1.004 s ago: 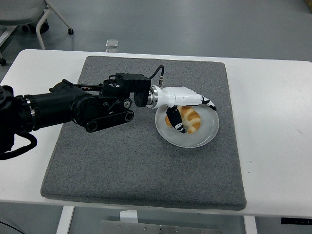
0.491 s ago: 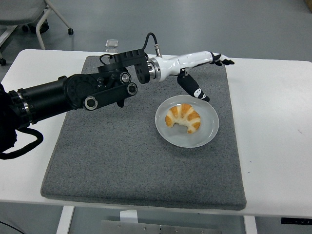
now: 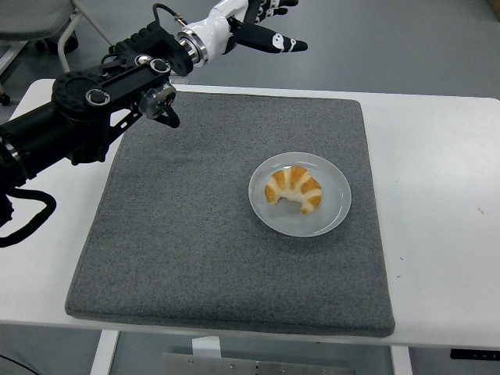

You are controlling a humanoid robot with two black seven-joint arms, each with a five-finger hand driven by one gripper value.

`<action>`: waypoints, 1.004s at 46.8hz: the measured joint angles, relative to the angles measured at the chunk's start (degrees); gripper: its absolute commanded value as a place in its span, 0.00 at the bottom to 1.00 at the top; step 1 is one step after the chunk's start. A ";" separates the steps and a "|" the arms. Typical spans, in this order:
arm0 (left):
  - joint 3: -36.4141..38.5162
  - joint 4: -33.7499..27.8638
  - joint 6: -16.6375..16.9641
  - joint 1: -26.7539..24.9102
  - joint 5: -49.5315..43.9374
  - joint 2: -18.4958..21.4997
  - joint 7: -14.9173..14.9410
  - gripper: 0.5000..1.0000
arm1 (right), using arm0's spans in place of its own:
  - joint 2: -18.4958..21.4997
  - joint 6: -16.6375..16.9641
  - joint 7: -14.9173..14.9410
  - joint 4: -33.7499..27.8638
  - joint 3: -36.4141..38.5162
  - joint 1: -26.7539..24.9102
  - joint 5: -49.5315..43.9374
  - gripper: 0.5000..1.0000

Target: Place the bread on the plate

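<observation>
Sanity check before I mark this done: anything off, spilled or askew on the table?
Nothing stands out. The bread lies whole inside the plate, which sits flat on the grey mat. No crumbs or spills show. The left hand is raised clear, fingers open.

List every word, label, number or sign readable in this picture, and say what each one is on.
None can be read. The croissant, plate, grey mat, white table and left hand show no print. A small label below the table's near edge is too blurred to read.
</observation>
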 measured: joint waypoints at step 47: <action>-9.87 3.76 2.70 6.06 -32.72 14.71 0.02 0.98 | 0.00 0.00 0.03 0.00 -0.01 0.02 0.00 0.86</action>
